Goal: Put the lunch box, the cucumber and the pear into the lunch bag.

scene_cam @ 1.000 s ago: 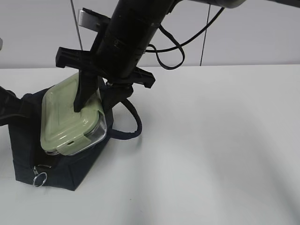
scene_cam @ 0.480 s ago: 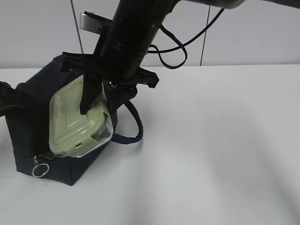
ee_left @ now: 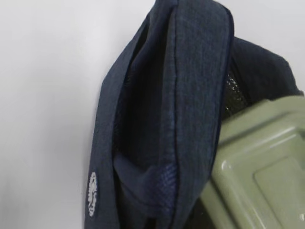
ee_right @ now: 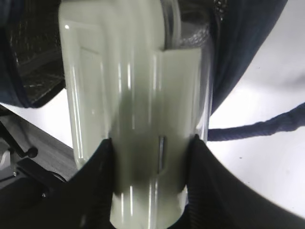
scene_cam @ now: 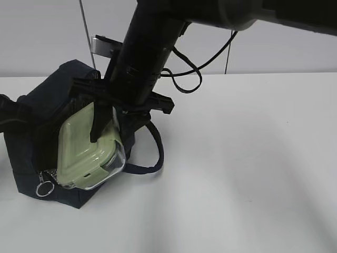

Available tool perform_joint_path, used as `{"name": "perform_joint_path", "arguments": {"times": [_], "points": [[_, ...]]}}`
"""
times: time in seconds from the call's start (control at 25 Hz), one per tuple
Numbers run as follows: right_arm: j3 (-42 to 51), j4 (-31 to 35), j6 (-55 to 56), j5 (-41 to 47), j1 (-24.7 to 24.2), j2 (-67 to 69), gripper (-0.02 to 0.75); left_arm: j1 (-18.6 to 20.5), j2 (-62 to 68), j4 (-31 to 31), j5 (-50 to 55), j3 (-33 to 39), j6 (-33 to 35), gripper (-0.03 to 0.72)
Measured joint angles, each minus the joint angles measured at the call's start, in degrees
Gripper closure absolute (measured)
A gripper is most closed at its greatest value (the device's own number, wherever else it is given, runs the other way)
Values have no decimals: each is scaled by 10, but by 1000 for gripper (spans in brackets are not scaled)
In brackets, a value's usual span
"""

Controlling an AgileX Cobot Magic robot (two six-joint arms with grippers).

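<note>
The lunch box [scene_cam: 84, 150], clear with a sage-green lid, hangs tilted and partly inside the mouth of the navy lunch bag [scene_cam: 47, 100] at the table's left. My right gripper [scene_cam: 105, 129] reaches across and is shut on it. The right wrist view shows the fingers [ee_right: 107, 157] flanking the lunch box [ee_right: 133, 86] above the lunch bag [ee_right: 243, 43]. My left gripper [scene_cam: 9, 113] is shut on the bag's left edge and holds it raised. Its own view shows only lunch bag fabric [ee_left: 157, 119] and a lunch box corner [ee_left: 257, 167]. The cucumber and pear are out of view.
A metal ring pull [scene_cam: 45, 188] hangs at the bag's front corner. The rope-like loop handle [scene_cam: 155, 153] lies on the white table [scene_cam: 237, 158] to the right of the bag. Black cables [scene_cam: 189, 63] hang behind the right arm.
The bag's left side has been lifted and its mouth stands taller. My right gripper has lowered the lunch box deeper into the opening.
</note>
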Motion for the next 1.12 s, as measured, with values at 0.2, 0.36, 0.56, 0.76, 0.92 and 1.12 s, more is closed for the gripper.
{"name": "perform_joint_path", "arguments": {"times": [0.2, 0.36, 0.56, 0.76, 0.92, 1.12], "points": [[-28, -1, 9, -45, -5, 8, 433, 0, 0, -10, 15, 0, 0, 707], [-42, -4, 11, -78, -6, 23, 433, 0, -3, -12, 24, 0, 0, 707], [-45, -1, 4, -108, -7, 50, 433, 0, -25, -12, 32, 0, 0, 707], [-45, 58, -90, -110, -8, 54, 351, 0, -28, -12, 37, 0, 0, 707], [-73, 98, -131, -106, -8, 54, 245, 0, -28, -11, 39, 0, 0, 707], [-161, 57, -130, -73, -8, 54, 234, 0, -28, -11, 39, 0, 0, 707]]}}
